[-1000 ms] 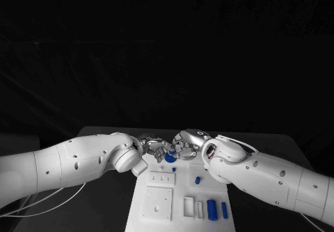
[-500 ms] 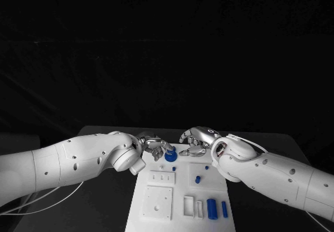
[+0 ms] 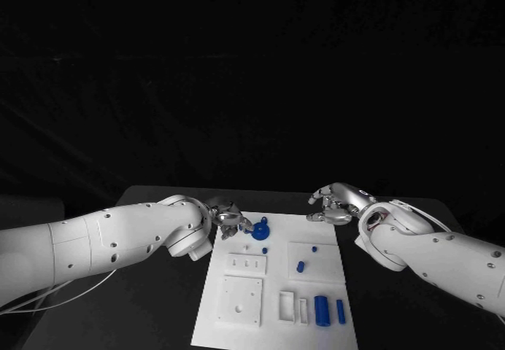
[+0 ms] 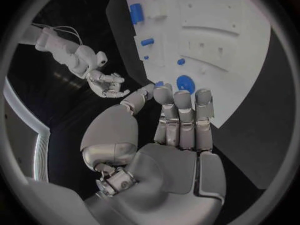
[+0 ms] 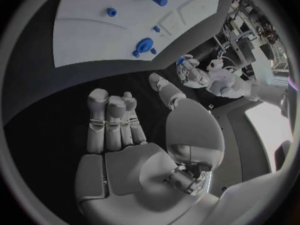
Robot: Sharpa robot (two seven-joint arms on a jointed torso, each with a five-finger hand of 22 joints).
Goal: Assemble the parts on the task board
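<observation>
The white task board (image 3: pixel 244 310) lies in the middle of the black table. At its far end sits a round blue part (image 3: pixel 259 232) with a knob, also seen from the wrists (image 4: pixel 185 83) (image 5: pixel 144 44). My left hand (image 3: pixel 225 219) hovers at the board's far left corner, just left of that part. It pinches a small blue piece (image 4: pixel 159 84) (image 5: pixel 181 61) between thumb and fingertip, the other fingers (image 4: pixel 186 116) straight. My right hand (image 3: pixel 336 205) is over the table off the board's far right corner, holding nothing, its fingers (image 5: pixel 109 122) extended.
Small blue pegs (image 3: pixel 300 267) (image 3: pixel 312 249) (image 3: pixel 264 250) stand on the board's middle. Two blue cylinders (image 3: pixel 321 312) (image 3: pixel 340 312) lie by white blocks (image 3: pixel 286 307) at its near end. Bare table lies on both sides of the board.
The hands were together over the round blue part. My right hand has drawn away to the right, off the board. My left hand has shifted slightly left, and the round part now shows uncovered.
</observation>
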